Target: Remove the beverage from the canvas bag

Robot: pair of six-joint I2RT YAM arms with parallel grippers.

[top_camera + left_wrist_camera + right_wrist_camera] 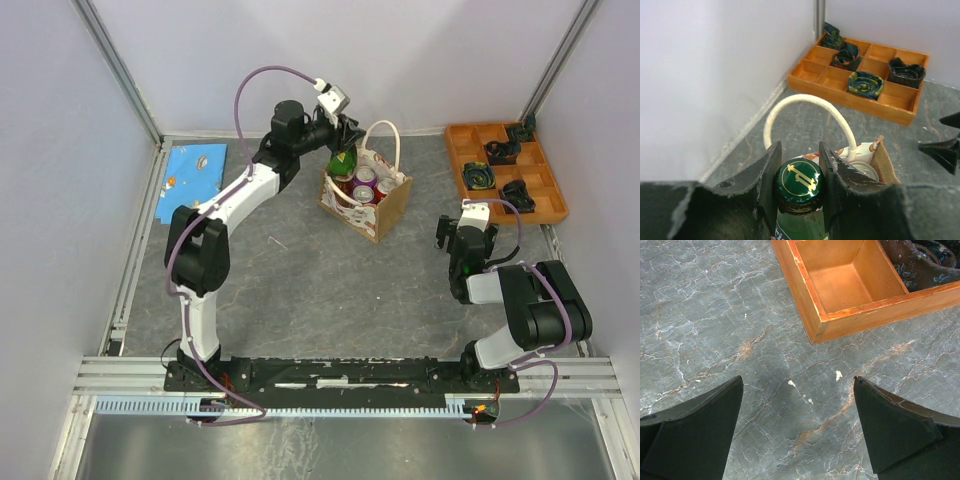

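1. at the left, the left jaws are clenched on the neck of the green bottle [799, 182], just under its cap. the bottle is held upright between them.
2. the bottle's body appears to be already lifted over the far left corner of the canvas bag [392, 208], with cans [366, 181] packed below it.
3. a slip could be caused by the high grip on smooth glass. the white handle [805, 101] arches just behind the jaws and could be snagged in a lift, so the light bag might be dragged up or tipped and the cans spilled.
4. at the right, the right jaws are released over bare worktop [765, 315], near a corner of the orange tray [812, 315] and well apart from the bag, so the bag is not being steadied.
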